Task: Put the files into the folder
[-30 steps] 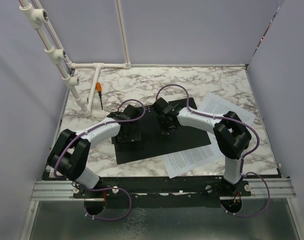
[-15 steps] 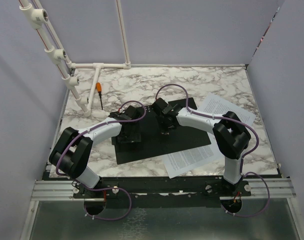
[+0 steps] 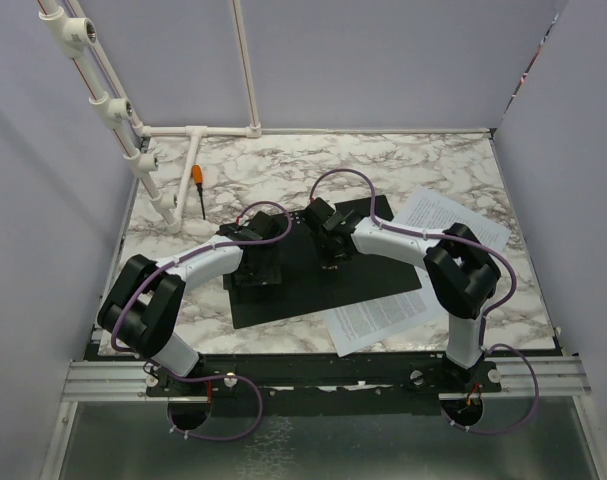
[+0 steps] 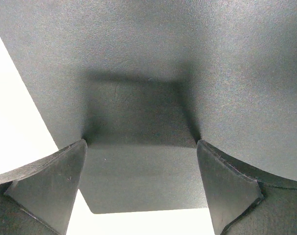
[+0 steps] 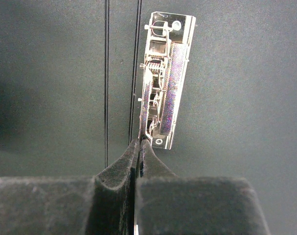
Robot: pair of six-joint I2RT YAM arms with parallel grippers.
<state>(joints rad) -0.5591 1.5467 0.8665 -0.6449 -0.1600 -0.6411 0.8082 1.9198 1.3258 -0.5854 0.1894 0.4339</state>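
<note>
Black inside of the open folder [image 3: 323, 285] is lying flat on the counter [image 3: 383, 170], with the papers [image 3: 383, 315] poking out from under it at 4 o'clock. The right fingers [image 5: 119, 169] are pinching shut on nothing, tips touching the metal clip [image 5: 163, 81], which is running 6-to-12 dead ahead. The left fingers [image 4: 55, 181] are sitting wide apart, empty, over the folder's left half.

A robotics lab test cell rather than a lived-in room: plain lavender partition walls [image 3: 383, 60] box in a marble-patterned table [image 3: 283, 165] on three sides. A frame of white plastic pipe [image 3: 245, 70] stands at its back left. Two black-and-white robot arms, the left arm [image 3: 188, 268] and the right arm [image 3: 408, 240], trail purple cables [image 3: 505, 290] from an aluminium rail [image 3: 323, 378] at the near edge. An orange-handled screwdriver [image 3: 198, 188] lies near the pipe
</note>
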